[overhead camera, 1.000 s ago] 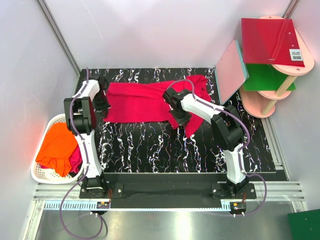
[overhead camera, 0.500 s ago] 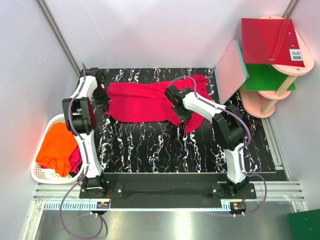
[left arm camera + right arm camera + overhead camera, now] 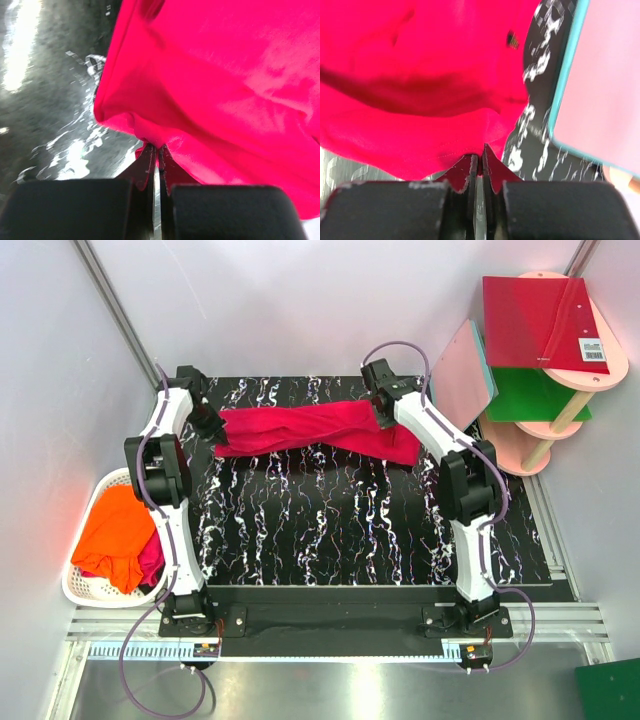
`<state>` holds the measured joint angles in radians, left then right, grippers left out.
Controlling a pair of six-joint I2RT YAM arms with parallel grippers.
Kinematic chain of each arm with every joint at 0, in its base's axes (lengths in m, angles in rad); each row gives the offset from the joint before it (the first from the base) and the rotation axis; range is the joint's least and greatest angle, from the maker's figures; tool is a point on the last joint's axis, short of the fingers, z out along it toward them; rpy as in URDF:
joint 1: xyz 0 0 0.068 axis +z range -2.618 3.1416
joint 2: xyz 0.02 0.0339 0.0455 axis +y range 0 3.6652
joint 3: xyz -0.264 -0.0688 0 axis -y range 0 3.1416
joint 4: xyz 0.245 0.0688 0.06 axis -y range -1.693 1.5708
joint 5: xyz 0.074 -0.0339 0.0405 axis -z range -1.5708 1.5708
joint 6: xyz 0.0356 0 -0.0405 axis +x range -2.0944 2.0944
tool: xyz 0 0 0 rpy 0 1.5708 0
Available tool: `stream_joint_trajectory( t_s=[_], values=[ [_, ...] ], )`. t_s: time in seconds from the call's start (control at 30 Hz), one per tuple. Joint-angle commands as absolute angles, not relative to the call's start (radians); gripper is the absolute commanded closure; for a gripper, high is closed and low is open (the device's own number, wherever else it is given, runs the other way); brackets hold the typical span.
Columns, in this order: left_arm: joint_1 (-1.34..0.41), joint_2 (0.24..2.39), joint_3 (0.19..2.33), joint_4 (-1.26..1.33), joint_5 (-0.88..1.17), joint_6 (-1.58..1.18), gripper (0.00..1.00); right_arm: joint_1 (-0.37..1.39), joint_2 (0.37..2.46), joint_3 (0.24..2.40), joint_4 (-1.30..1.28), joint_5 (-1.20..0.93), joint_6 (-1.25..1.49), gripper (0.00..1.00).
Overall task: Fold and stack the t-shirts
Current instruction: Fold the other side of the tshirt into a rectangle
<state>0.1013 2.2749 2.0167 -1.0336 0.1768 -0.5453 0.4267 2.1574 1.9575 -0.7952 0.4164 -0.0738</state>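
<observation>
T-shirt (image 3: 300, 428) drawn rearward, edges inside left pincer (image 3: 156, 148), right pincer (image 3: 479, 150)

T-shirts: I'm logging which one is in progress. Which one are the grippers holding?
The crimson t-shirt, stretched between the left gripper and the right gripper, both shut on it. The orange t-shirt lies in the white basket, untouched.

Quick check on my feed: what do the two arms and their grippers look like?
The left arm and right arm have white shells, black joints and bases, each with a purple-grey cable. The left gripper and right gripper have dark, pointed fingers.
</observation>
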Motion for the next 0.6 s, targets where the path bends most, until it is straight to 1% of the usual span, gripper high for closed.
stream_joint_trajectory(
  t_s=[0.0, 0.07, 0.1, 0.17, 0.37, 0.5, 0.57],
  values=[
    [0.121, 2.31, 2.034, -0.945, 0.287, -0.643, 1.0, 0.422, 2.256, 2.078, -0.724, 0.463, -0.094, 0.91],
    [0.124, 2.33, 2.058, -0.93, 0.308, -0.666, 1.0, 0.416, 2.292, 2.147, -0.723, 0.457, -0.091, 0.9],
    [0.126, 2.339, 2.077, -0.93, 0.311, -0.67, 0.97, 0.416, 2.325, 2.172, -0.723, 0.456, -0.087, 0.9],
    [0.124, 2.364, 2.138, -0.93, 0.301, -0.681, 0.95, 0.413, 2.358, 2.232, -0.724, 0.433, -0.081, 0.9],
    [0.138, 2.39, 2.269, -0.911, 0.268, -0.718, 0.92, 0.397, 2.398, 2.267, -0.726, 0.439, -0.054, 0.89],
    [0.143, 2.393, 2.284, -0.856, 0.264, -0.741, 0.91, 0.38, 2.416, 2.308, -0.719, 0.442, -0.038, 0.88],
    [0.149, 2.401, 2.286, -0.83, 0.268, -0.761, 0.87, 0.371, 2.425, 2.321, -0.719, 0.431, -0.031, 0.88]
  ],
)
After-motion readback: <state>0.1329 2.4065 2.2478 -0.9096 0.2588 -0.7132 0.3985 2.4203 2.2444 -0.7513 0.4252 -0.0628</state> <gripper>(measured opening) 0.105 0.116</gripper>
